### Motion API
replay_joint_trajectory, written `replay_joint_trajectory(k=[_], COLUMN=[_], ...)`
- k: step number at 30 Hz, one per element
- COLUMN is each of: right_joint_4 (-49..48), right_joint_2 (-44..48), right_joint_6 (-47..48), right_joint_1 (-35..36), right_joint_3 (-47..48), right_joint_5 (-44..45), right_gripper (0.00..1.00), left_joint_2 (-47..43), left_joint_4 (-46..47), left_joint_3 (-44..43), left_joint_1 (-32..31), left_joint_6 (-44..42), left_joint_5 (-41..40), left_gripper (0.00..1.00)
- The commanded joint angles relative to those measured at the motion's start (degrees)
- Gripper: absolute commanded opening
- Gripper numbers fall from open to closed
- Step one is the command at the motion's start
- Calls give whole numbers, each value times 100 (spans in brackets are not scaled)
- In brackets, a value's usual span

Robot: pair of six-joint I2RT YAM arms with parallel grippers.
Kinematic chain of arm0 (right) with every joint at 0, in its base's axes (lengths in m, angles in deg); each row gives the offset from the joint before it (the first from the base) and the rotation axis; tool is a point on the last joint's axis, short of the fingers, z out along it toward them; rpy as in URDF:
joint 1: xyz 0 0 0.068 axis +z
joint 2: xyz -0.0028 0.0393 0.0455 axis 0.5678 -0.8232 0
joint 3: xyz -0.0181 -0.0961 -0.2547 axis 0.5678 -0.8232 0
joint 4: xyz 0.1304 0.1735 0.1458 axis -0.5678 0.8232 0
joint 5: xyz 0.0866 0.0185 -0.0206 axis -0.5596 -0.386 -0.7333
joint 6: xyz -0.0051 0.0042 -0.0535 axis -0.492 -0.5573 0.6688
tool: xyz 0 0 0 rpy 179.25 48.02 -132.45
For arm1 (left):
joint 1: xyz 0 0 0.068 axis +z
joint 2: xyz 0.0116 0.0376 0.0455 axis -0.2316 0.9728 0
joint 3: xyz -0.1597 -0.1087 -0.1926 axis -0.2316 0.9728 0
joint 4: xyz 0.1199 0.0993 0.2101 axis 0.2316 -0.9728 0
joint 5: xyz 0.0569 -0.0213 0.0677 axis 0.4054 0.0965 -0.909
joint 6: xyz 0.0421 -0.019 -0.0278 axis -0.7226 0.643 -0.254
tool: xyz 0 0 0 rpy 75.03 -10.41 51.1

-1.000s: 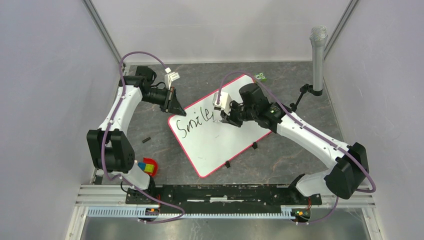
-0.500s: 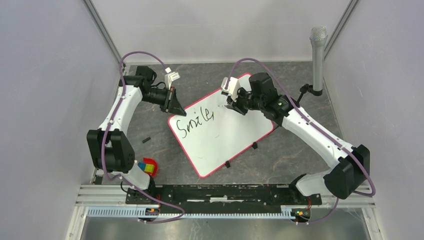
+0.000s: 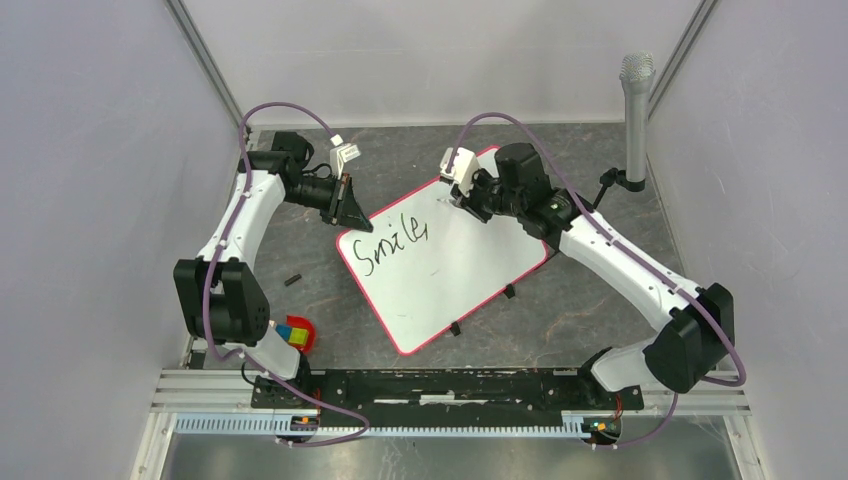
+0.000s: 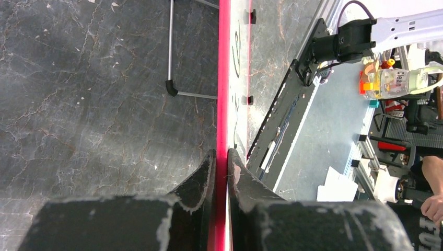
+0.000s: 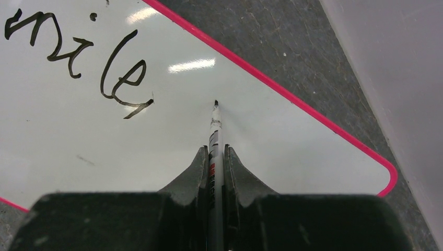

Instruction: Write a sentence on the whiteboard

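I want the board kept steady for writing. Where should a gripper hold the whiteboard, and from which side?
Take the whiteboard by its thin red rim at the left corner, edge-on from outside, one finger on each face: a flat thin board offers only its edge, and that corner lies clear of the marker. The left gripper holds it so.

We see left arm [image 3: 238, 218] and right arm [image 3: 612, 258] alike: white link shells, black joint housings, purple cables [image 3: 290, 108] looping along them, white camera blocks [image 3: 459, 164] at wrists. We note left gripper [image 4: 220, 153] fingers [image 4: 201, 180] black, tapered, matte, edges scuffed pale.
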Motion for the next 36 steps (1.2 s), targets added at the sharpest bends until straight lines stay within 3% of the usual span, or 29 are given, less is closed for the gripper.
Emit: replay_joint_trajectory(k=[1, 9, 23, 36], right_joint_4=[-214, 41, 290, 687], right_joint_2=[-107, -5, 189, 303], right_joint_6=[-54, 195, 562, 404], right_joint_1=[16, 15, -125, 86], right_joint_3=[161, -62, -408, -231], right_joint_5=[-130, -564, 51, -876], right_gripper=[0, 0, 0, 0], left_joint_2=[-47, -17, -42, 1], left_joint_4=[-124, -122, -124, -124], left_joint_3=[-87, -98, -97, -122], left_joint_1=[-150, -150, -150, -160], left_joint_6=[-315, -312, -306, -289], left_joint_5=[-149, -140, -163, -148], left_gripper=[2, 2, 2, 2])
